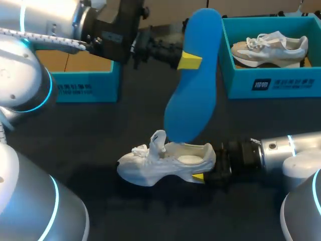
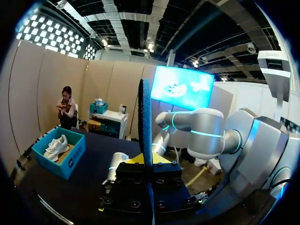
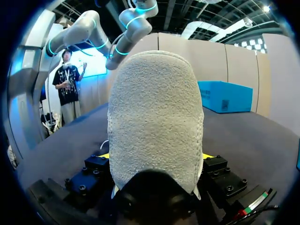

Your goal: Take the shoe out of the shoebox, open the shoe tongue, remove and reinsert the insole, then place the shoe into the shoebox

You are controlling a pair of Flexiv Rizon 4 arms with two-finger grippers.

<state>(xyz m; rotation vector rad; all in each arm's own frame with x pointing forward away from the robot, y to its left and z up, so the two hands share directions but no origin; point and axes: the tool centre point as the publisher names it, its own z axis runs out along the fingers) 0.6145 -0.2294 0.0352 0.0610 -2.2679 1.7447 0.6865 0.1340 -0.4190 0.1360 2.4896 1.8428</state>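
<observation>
Right gripper [image 1: 203, 171] clamps the shoe [image 1: 160, 163] by its heel, likely steadying it at the table's [image 1: 90, 145] middle, while left gripper [image 1: 189, 60] pinches the insole [image 1: 193, 100] upright over its opening.

The insole [image 1: 193, 100] hangs above the shoe [image 1: 160, 169] — shoebox [image 1: 273, 84] behind, at right.

Even overhead light, fairly bright. Soft shadow under the shoe [image 1: 165, 163] on the dark table [image 1: 100, 135]. Mild sheen on the metal left arm [image 1: 47, 17].
</observation>
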